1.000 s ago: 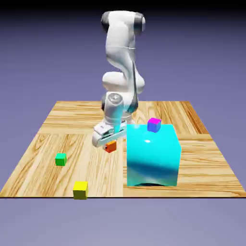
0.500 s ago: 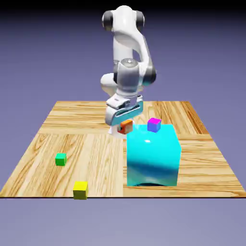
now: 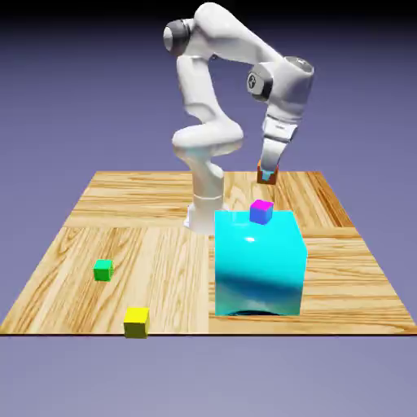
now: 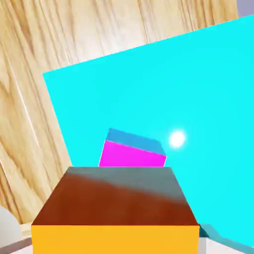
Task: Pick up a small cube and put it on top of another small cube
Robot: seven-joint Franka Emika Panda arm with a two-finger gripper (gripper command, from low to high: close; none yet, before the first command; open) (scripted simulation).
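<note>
gripper: the pincer (image 3: 267, 173) is closed on the orange cube (image 3: 261, 177), its fingers parted only by the cube's width; in the hand view the cube fills the bottom middle of the frame.
orange cube: it is held in the air in the exterior view, a little above the magenta-topped cube and apart from it. in the hand view it shows a bright orange-yellow face at the bottom edge and, above that, a dark red-brown face with a grey band along its far edge.
magenta-topped cube: the small cube with a magenta top and blue-violet sides (image 3: 261, 212) sits upright on top of the big cyan block, near the back edge of its top. in the hand view it shows just beyond the held cube, which hides part of it, and it lies turned at an angle to the held cube's edges.
cyan block: the big glossy block (image 3: 259, 265) stands on the table toward the exterior view's right, with a bright white highlight on its top and a darker band low on its front.
arm: the white arm (image 3: 208, 138) rises from its base, bends over toward the exterior view's right and reaches down to the hand above the block.
green cube: the small green cube (image 3: 103, 270) rests on the table toward the exterior view's left.
yellow cube: the yellow cube (image 3: 136, 322) rests at the table's near edge, left of the block in the exterior view.
table: the top (image 3: 167, 281) is light wood with streaky grain, laid in panels.
</note>
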